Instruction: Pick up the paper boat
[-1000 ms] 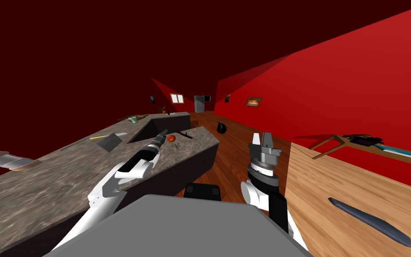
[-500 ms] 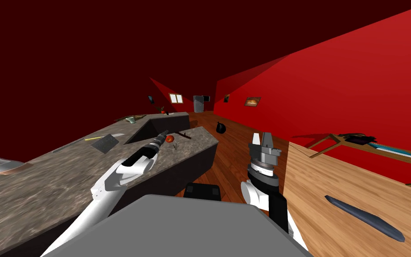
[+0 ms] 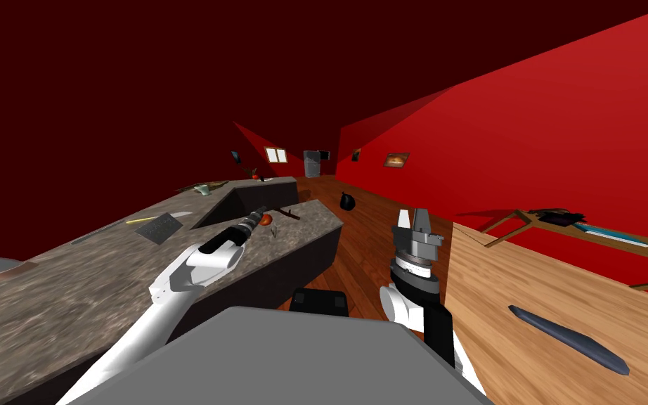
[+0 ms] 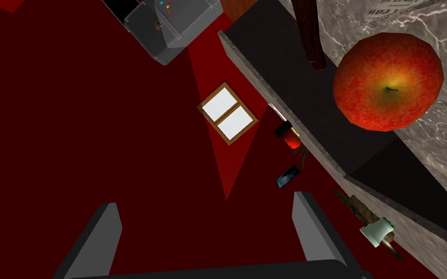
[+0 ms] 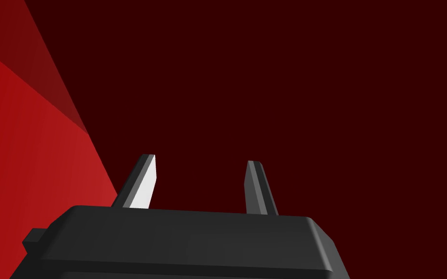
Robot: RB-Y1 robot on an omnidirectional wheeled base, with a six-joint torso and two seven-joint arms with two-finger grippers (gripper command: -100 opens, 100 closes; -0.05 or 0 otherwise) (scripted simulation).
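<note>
A pale folded thing printed like newspaper, likely the paper boat (image 4: 396, 7), lies on the marbled grey counter (image 3: 69, 295) just past a red apple (image 4: 387, 81). In the left wrist view it is cut off by the picture's edge. My left gripper (image 4: 208, 227) is open and empty. It hovers over the counter's inner corner, right beside the apple (image 3: 266, 219), as the head view shows for the left gripper (image 3: 259, 209). My right gripper (image 3: 412, 216) is held upright over the floor, open and empty, also seen in the right wrist view (image 5: 198, 181).
A dark stick (image 3: 289, 212) lies beyond the apple. A grey pad (image 3: 159, 227) and a yellow pencil (image 3: 140, 220) rest further left on the counter. A wooden table (image 3: 561, 281) with a dark blue object (image 3: 567, 339) stands on the right. A black bag (image 3: 346, 202) sits on the floor.
The whole head view has drifted a little, so I have moved slightly. My left arm has stretched further out over the counter. The right arm holds still.
</note>
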